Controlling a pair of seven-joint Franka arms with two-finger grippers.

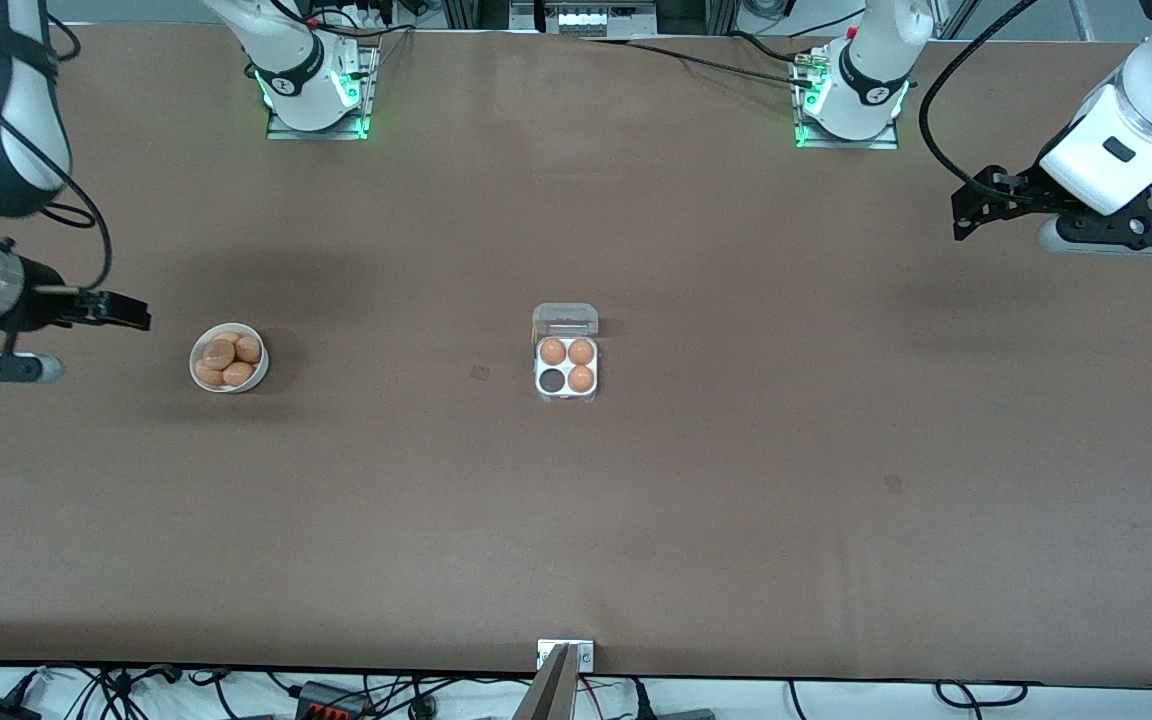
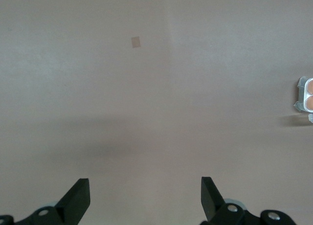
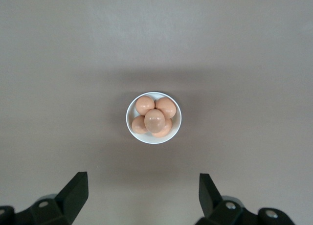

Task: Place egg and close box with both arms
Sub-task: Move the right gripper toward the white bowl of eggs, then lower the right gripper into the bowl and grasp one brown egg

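Observation:
The box (image 1: 566, 366) sits mid-table with its clear lid (image 1: 565, 319) tipped open. Three of its wells hold orange-brown eggs (image 1: 581, 351) and one well (image 1: 552, 381) is dark and bare. Several more eggs (image 1: 219, 352) lie heaped in a white bowl (image 1: 229, 388) toward the right arm's end. My right gripper (image 1: 126, 310) hangs open beside the bowl, holding nothing. In the right wrist view the bowl (image 3: 130, 118) and its top egg (image 3: 154, 120) lie ahead of the open gripper (image 3: 143, 193). My left gripper (image 1: 968, 212) hovers open over bare table at the left arm's end. The left wrist view catches an edge of the box (image 2: 305, 94) off to the side of the open gripper (image 2: 145, 195).
A small square mark (image 1: 479, 373) lies on the brown table between bowl and box. A metal bracket (image 1: 565, 655) stands at the table edge nearest the front camera. Both arm bases (image 1: 316, 90) are bolted along the table edge farthest from that camera.

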